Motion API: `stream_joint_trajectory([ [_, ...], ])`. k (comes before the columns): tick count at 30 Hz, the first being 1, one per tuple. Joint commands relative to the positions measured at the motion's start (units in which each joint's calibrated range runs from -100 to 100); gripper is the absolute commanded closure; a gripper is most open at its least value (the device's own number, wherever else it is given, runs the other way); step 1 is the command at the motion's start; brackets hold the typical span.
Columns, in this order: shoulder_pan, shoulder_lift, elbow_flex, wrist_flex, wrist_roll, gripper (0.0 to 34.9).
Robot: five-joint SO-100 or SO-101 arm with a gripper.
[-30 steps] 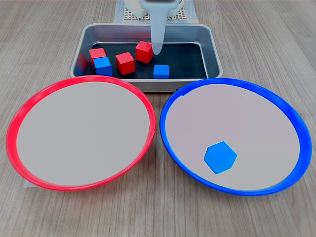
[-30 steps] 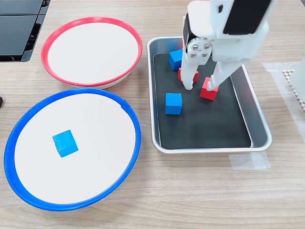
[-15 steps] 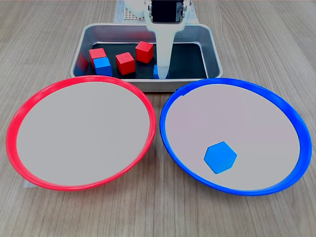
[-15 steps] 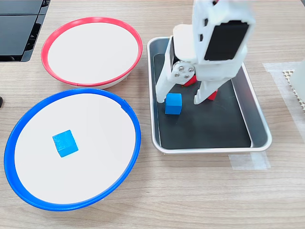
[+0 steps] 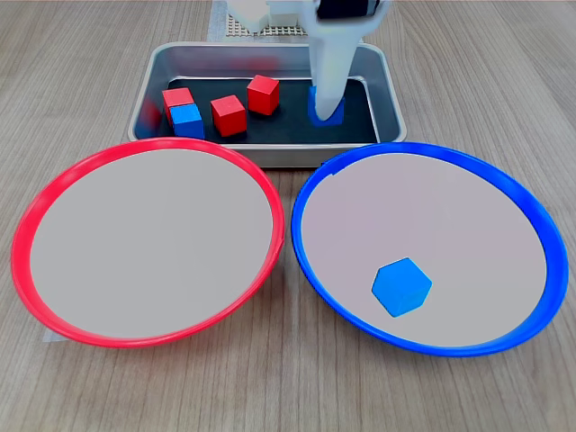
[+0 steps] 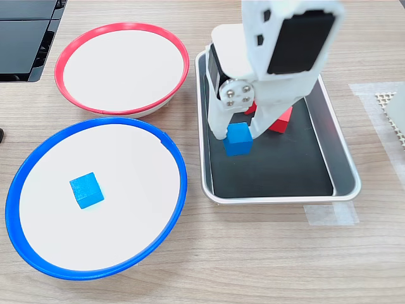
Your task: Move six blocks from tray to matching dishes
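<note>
Although only one blue block [image 5: 401, 286] lies in the blue-rimmed dish [image 5: 531, 225] nearest the first exterior view's camera, the task is started (one of six, as far as can be seen). Beside it the red-rimmed dish [image 5: 54, 189] holds nothing. Farther back, the tray [image 5: 180, 54] holds three red blocks [image 5: 229, 114] and a blue one [image 5: 186, 120] at the first exterior view's left. The gripper [image 6: 239, 135] is closed around another blue block [image 6: 238, 139], which seems a little above the tray bottom. Five blocks are left to sort, this one probably next into the blue-rimmed dish.
</note>
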Motion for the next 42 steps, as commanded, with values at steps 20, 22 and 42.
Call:
stream_joint_trajectory([
  [20,-0.58,0.72,-10.81,-2.31,0.83,34.3],
  [22,3.09,-6.18,-1.44,0.49,2.83,34.6],
  [42,20.88,-26.65,36.25,-7.59,7.37,14.1],
])
